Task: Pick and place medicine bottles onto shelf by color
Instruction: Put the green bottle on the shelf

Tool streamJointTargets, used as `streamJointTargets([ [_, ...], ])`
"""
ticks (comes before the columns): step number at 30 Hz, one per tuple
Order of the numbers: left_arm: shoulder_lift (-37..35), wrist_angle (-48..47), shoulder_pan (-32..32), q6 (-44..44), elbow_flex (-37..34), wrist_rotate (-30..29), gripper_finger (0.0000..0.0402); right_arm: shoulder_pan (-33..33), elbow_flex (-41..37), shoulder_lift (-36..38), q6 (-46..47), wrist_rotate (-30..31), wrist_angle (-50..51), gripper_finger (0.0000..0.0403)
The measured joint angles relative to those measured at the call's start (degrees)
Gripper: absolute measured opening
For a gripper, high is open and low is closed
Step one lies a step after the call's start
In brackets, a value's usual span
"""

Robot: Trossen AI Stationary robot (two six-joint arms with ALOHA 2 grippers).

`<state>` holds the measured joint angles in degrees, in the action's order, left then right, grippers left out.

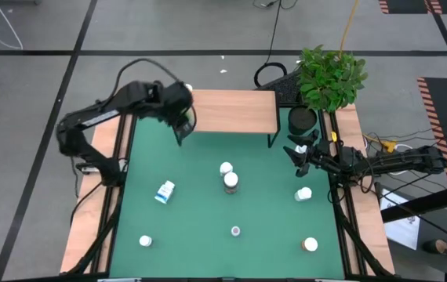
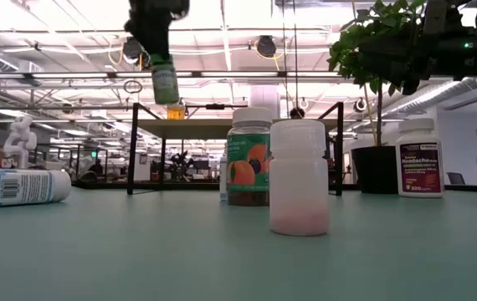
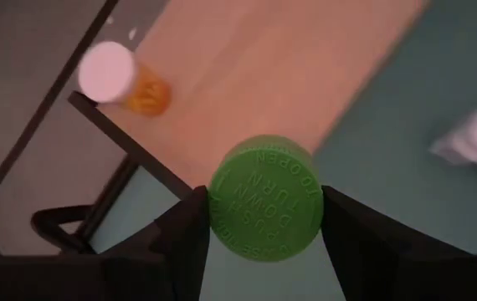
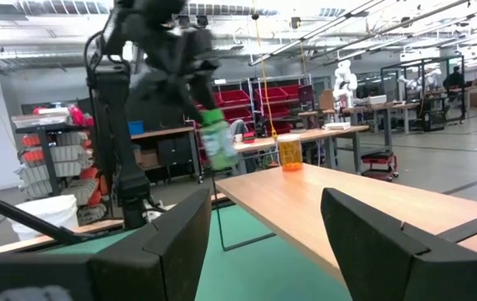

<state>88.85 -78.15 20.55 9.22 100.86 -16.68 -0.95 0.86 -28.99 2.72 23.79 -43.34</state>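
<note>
Green-capped bottle [image 3: 265,197] clamped in left gripper [image 3: 259,221], raised beside shelf [image 1: 231,111] edge; orange bottle [image 3: 125,84] stands beyond it. Right gripper [image 4: 259,221] empty, fingers apart.

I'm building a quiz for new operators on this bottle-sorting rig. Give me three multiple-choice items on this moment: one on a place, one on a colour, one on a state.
1. Where does the orange bottle stand?
A. on the shelf
B. on the green mat
C. in the plant pot

2. What colour is the cap of the bottle in the left hand?
A. white
B. green
C. blue

3. How does the blue-labelled bottle rest on the mat?
A. upright
B. lying on its side
C. stacked on another bottle

Answers:
1 A, the left wrist view shows it on the light wood top near a corner.
2 B, the green bottle sits between the fingers with its green cap facing the camera.
3 B, the low view shows it lying flat.
</note>
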Motion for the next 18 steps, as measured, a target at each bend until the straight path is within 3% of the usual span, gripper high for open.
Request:
streamJointTargets([
  [8,6.93,-0.01,9.11,-5.89,2.64,4.34,0.0204,0.00,-0.01,0.00,-0.39,0.08,0.14,0.0224],
  [18,7.71,3.55,14.82,-9.58,2.75,6.76,0.0205,0.17,0.00,0.00,-0.42,0.11,0.10,0.0224],
])
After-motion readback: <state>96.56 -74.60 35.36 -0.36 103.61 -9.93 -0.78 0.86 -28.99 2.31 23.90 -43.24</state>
